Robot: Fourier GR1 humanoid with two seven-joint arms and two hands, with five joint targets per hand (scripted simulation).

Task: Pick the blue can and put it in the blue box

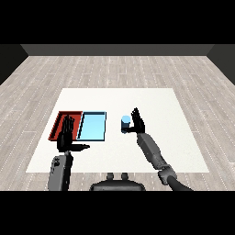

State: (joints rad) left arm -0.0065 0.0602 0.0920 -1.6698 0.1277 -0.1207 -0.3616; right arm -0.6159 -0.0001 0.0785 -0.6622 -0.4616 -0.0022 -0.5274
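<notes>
The flat red rectangular tray lies on the left part of the white bench. The flat light blue rectangular tray lies just right of it, and the two trays are side by side with their long edges touching or nearly so. No object is visible inside the light blue tray. The near part of the red tray is hidden behind the left hand; the part that shows holds nothing.

The small blue cylindrical can stands upright on the bench, to the right of the light blue tray and apart from it. A strip of bare bench separates the can from the tray's right edge.

The right hand is just beside the can on its right side. Its fingers point upward and away, mostly straight. Whether the palm or thumb touches the can cannot be determined.

The left hand is raised over the near edge of the red tray. Its fingers are straight and spread, with the thumb extended to the right toward the light blue tray. It holds nothing.
</notes>
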